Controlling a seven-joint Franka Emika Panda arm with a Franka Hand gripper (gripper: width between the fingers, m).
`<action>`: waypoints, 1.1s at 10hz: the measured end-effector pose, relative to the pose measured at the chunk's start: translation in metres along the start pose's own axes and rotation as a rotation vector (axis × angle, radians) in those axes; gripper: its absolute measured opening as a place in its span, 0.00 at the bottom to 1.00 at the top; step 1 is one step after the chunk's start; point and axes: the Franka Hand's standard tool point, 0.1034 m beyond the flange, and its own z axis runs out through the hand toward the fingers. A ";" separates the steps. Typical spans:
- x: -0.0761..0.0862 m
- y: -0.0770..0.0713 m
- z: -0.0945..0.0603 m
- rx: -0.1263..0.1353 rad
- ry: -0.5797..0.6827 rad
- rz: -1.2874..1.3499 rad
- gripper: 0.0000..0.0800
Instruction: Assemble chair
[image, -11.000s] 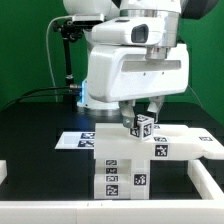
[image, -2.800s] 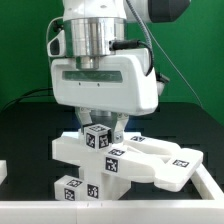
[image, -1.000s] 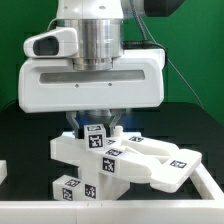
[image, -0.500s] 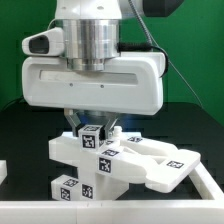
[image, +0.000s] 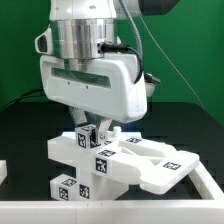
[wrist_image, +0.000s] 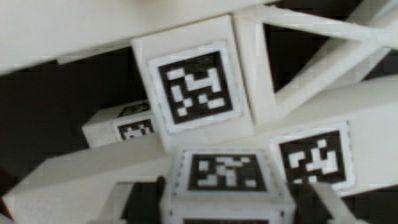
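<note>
The chair stands partly joined at the table's front: stacked white tagged panels and bars (image: 140, 165). A small square white post (image: 87, 137) with tags stands upright on the upper panel. My gripper (image: 88, 128) comes straight down on it and is shut on it. In the wrist view the post's tagged top (wrist_image: 226, 172) sits between my two dark fingers (wrist_image: 143, 197), with my gripper (wrist_image: 228, 200) around it. A long tagged bar (wrist_image: 196, 85) of the chair lies beyond it, and slanting white panels (wrist_image: 329, 60) lie beside that. The large hand housing hides the parts behind.
A tagged block (image: 68, 187) of the chair's base rests on the black table (image: 20, 130) at the front. White raised pieces stand at the exterior view's lower left (image: 3, 172) and lower right (image: 212, 182). Cables rise behind the arm.
The hand has turned about its vertical axis while staying shut on the post. The post and the chair parts under it have shifted slightly to the exterior view's left.
</note>
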 end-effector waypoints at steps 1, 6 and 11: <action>0.000 0.000 0.000 -0.001 0.000 -0.013 0.36; 0.002 0.001 -0.003 -0.004 -0.019 -0.680 0.79; 0.019 -0.007 -0.008 -0.005 0.121 -1.266 0.81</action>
